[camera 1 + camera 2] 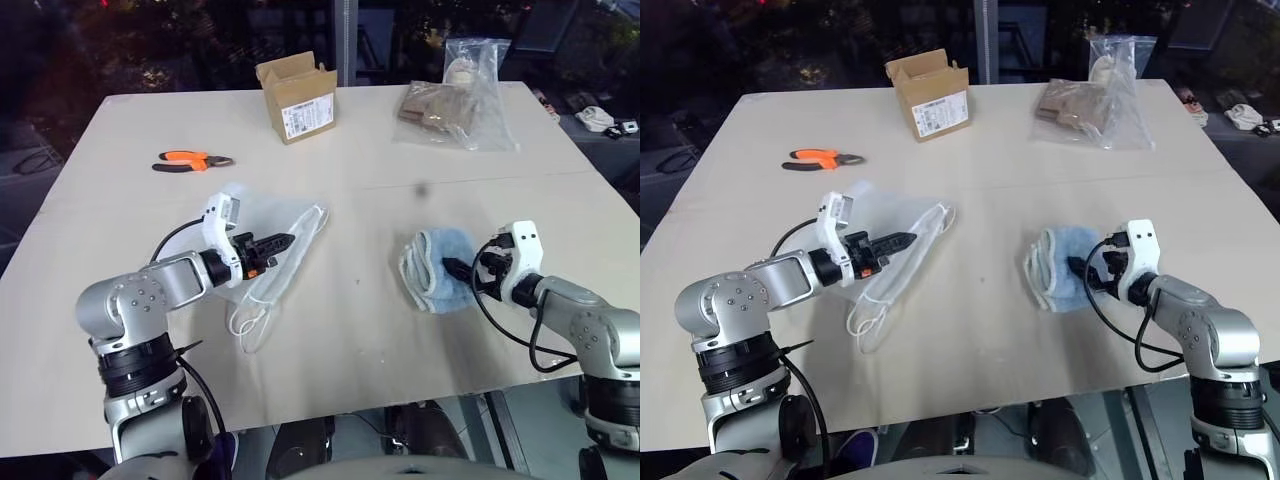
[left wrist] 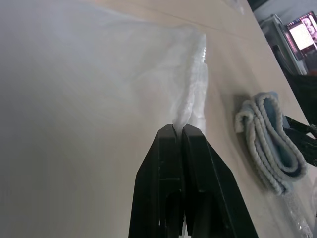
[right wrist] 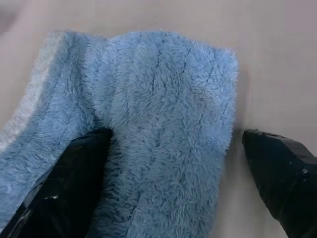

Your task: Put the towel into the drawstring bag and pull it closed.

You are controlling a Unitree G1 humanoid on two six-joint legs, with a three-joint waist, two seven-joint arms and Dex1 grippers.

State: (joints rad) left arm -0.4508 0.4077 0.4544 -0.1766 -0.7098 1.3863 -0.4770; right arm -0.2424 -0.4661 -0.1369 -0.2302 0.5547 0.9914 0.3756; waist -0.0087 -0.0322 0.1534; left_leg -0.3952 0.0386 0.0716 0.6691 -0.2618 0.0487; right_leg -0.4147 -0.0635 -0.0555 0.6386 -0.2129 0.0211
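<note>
Lying on the bench (image 1: 350,340), the drawstring bag (image 1: 275,250) was pinched at its mouth by the left hand (image 1: 285,242), while the right hand (image 3: 173,168), fingers spread, straddled the folded blue towel (image 1: 436,268).

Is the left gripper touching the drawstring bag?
Touching. The left wrist view shows the left gripper shut on the drawstring bag, fabric pinched between its fingertips.

Far across the table (image 1: 350,330) — orange pliers (image 1: 192,160), cardboard box (image 1: 297,97) (open), plastic bags (image 1: 455,100).
</note>
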